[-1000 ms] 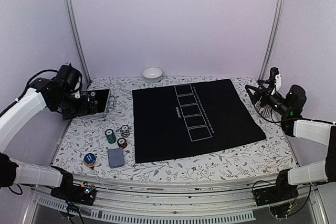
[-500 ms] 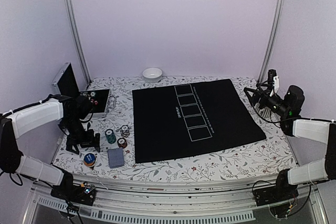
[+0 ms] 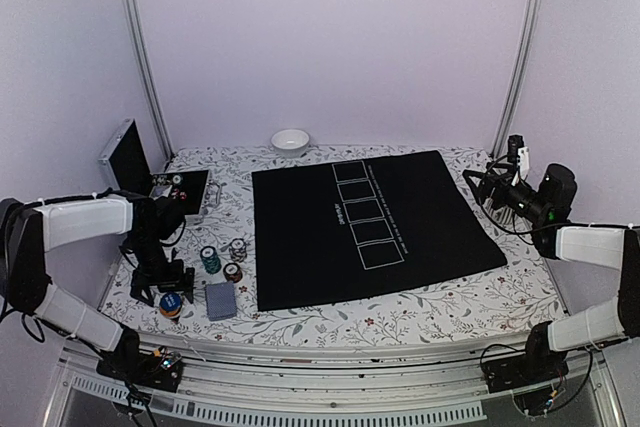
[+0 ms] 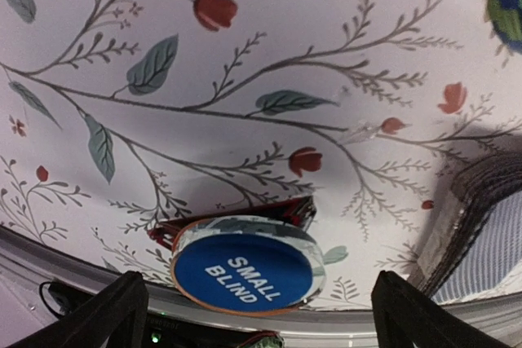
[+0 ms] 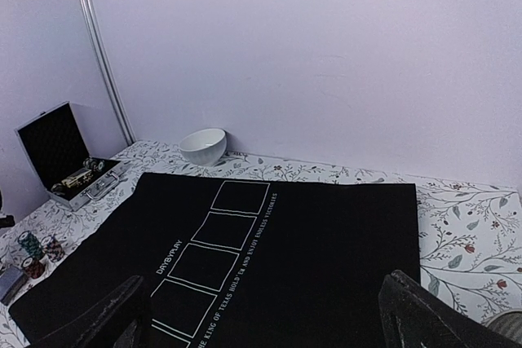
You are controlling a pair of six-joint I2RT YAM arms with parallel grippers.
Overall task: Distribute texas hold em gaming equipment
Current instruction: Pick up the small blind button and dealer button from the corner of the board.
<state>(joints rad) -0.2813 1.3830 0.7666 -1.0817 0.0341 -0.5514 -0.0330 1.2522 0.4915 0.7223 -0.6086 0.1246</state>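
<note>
Left gripper (image 3: 166, 281) hovering wide open, blue button (image 4: 245, 270) lying between its fingers; right gripper (image 5: 265, 315) gaping empty, well apart.

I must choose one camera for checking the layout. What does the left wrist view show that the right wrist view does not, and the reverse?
Only the left wrist view: the round blue disc with an orange rim, printed SMALL BLIND, framed between the open fingers of the left gripper. Only the right wrist view: the black felt mat with white card boxes, the small white bowl, the open silver aluminium case and the small striped poker chip stacks, beyond the open right gripper. Both: the white floral tablecloth.
</note>
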